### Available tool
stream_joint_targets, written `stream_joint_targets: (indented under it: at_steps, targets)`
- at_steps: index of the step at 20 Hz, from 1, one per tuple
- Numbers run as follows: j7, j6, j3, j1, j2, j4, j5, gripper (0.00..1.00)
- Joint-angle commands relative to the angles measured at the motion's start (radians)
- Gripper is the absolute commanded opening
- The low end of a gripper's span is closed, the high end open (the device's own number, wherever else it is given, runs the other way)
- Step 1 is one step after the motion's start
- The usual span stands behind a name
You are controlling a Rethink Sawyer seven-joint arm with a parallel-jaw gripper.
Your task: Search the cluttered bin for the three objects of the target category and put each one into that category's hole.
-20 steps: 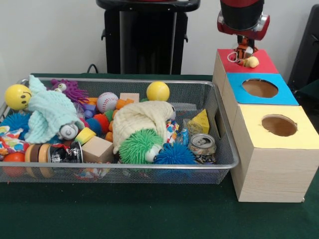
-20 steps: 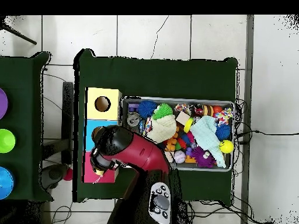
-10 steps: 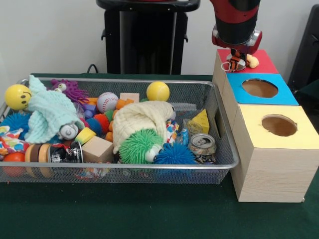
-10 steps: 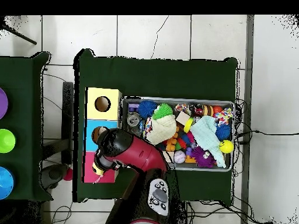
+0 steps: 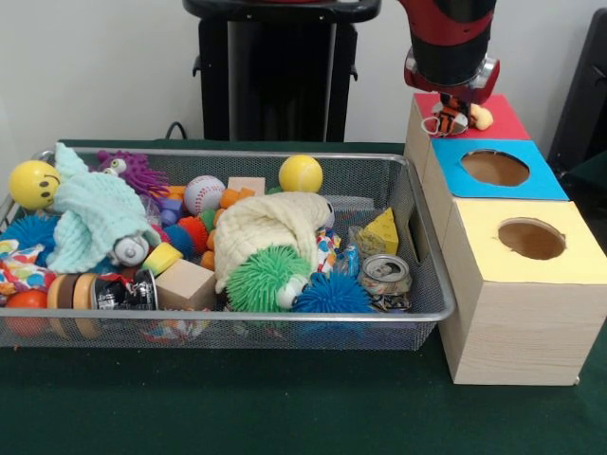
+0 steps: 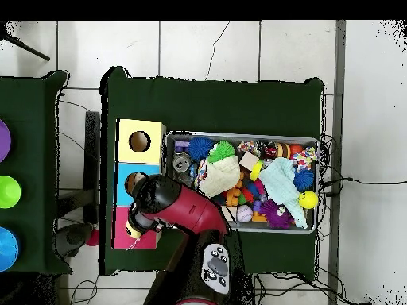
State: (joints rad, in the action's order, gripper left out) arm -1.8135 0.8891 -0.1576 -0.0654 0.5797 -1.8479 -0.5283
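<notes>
Two green-clothed tables (image 6: 207, 103) stand on white floor tiles (image 6: 207, 48).

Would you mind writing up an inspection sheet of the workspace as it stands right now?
Surface: green cloth covers the table.
Job's things: wire bin full of toys; beside it a wooden box with a red top, a blue top and a yellow top; the blue and yellow tops have round holes.
Held item: small orange striped toy over the red top.
Clutter: green spiky ball, crushed can, cream cloth, mint cloth, yellow ball, wooden block.
Gripper: gripper is shut on the toy.
Cables: black cables on the tiled floor beside the table.
Surroundings: second green table with coloured discs.
</notes>
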Motion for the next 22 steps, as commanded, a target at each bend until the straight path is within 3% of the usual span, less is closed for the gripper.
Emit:
stream_joint_targets:
  at_steps: [1,10,16,22]
  targets:
    - [-0.230,-0.017,0.084,-0.002,-0.012,-0.064,-0.061,0.00]
    - [-0.304,0.140,0.039,-0.037,0.111,-0.042,-0.022,0.00]
    - [-0.303,0.172,0.045,-0.038,0.107,-0.028,-0.019,0.00]
    - [-0.264,0.098,0.069,-0.025,0.042,-0.037,-0.042,0.00]
